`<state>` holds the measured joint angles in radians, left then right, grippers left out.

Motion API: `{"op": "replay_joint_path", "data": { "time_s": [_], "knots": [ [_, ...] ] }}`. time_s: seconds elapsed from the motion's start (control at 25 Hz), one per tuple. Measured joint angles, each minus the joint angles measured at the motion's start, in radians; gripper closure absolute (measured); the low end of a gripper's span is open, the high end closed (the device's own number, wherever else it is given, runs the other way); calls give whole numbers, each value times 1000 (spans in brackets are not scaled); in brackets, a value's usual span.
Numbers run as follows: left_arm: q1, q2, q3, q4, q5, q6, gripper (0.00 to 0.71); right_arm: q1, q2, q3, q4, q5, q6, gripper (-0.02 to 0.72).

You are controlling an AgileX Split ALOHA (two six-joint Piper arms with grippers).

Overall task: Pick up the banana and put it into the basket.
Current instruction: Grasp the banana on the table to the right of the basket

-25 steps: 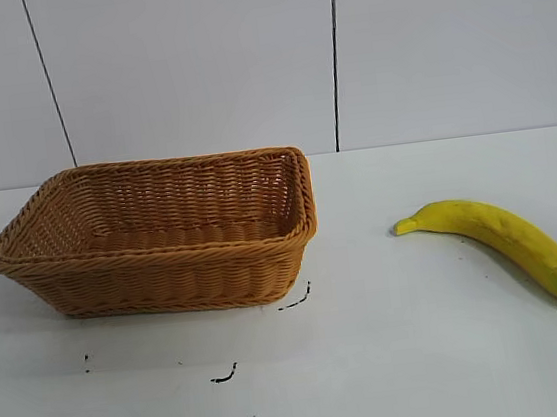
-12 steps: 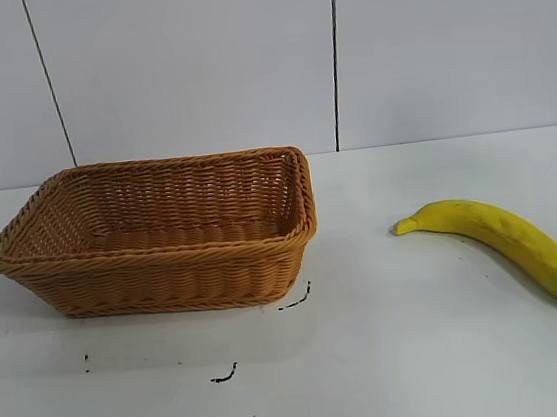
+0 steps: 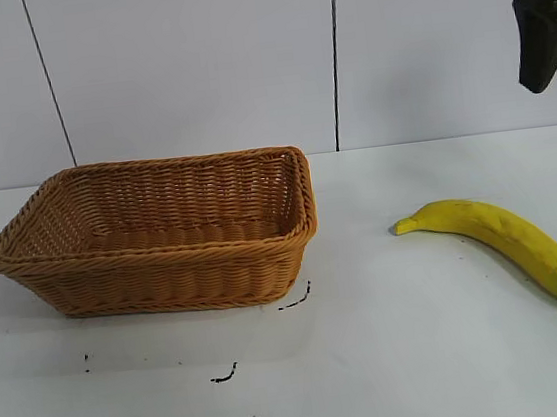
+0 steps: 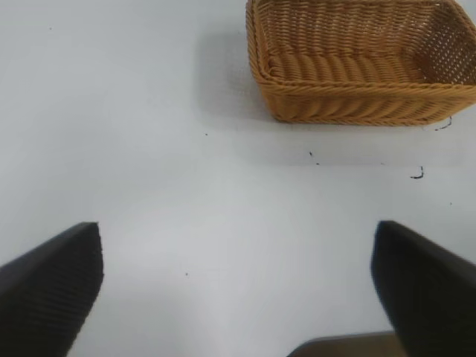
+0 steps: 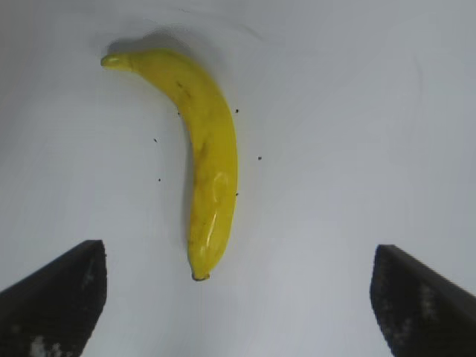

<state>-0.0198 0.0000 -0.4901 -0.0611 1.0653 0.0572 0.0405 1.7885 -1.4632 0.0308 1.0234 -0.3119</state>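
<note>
right gripper [image 3: 543, 32] hangs at two o'clock in the exterior view, fingers spread wide, above the banana [image 3: 503, 237] lying on the table [image 3: 396, 356] at four o'clock. basket [image 3: 161, 234] sits at nine o'clock, well apart. left gripper [image 4: 238, 297] hovers spread, empty.

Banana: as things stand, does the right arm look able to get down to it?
Probably yes. The right hand hangs open above the banana, which lies alone on the white table, well clear of the basket. Nothing stands between them.
</note>
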Motion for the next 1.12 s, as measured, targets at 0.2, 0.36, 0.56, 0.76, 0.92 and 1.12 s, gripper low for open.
{"op": "replay_joint_path", "data": {
  "time_s": [0.2,0.36,0.56,0.76,0.92,1.12],
  "knots": [
    [0,0,0,0,0,0,15,43,0,0,11,-25,-17,14],
    [0,0,0,0,0,0,15,44,5,-1,12,-32,-17,14],
    [0,0,0,0,0,0,15,44,61,-1,12,-34,-17,14],
    [0,0,0,0,0,0,15,44,164,-1,10,-79,-12,14],
    [0,0,0,0,0,0,15,44,244,-1,8,-141,2,14],
    [0,0,0,0,0,0,15,44,322,-1,4,-206,5,14]
  ]
}}
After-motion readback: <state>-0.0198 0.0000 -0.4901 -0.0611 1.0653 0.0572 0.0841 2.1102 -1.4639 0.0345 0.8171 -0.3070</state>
